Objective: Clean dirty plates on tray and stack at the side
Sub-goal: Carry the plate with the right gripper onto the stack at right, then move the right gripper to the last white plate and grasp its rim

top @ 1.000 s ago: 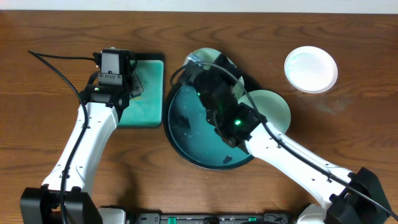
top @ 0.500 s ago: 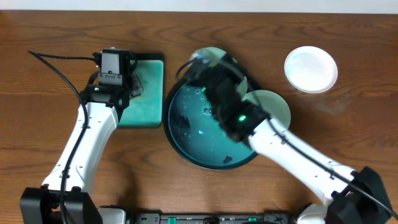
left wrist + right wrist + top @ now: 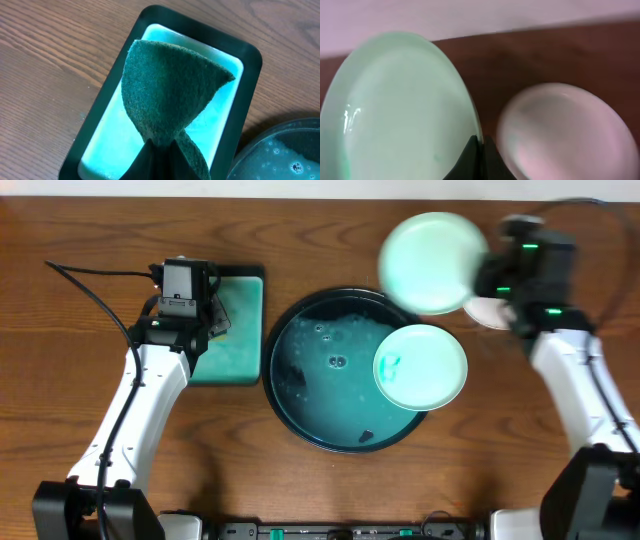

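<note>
We log the tray (image 3: 305,405): round, black-rimmed, glossy teal, wet with bubbles. A blue-smeared plate (image 3: 421,367) overlaps its right rim. A mint plate (image 3: 432,262) is raised and blurred, partly covering a white plate (image 3: 560,130) on the table.

Dark green scouring pad (image 3: 170,95) over rectangular black-rimmed green dish (image 3: 250,55), brown wood-grain table (image 3: 80,380) beneath

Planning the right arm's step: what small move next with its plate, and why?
Probably shift the held plate sideways over the white plate and lower it on top. The right end effector is shut on its rim, the held plate shows no smears, and it hangs just beside the white one.
</note>
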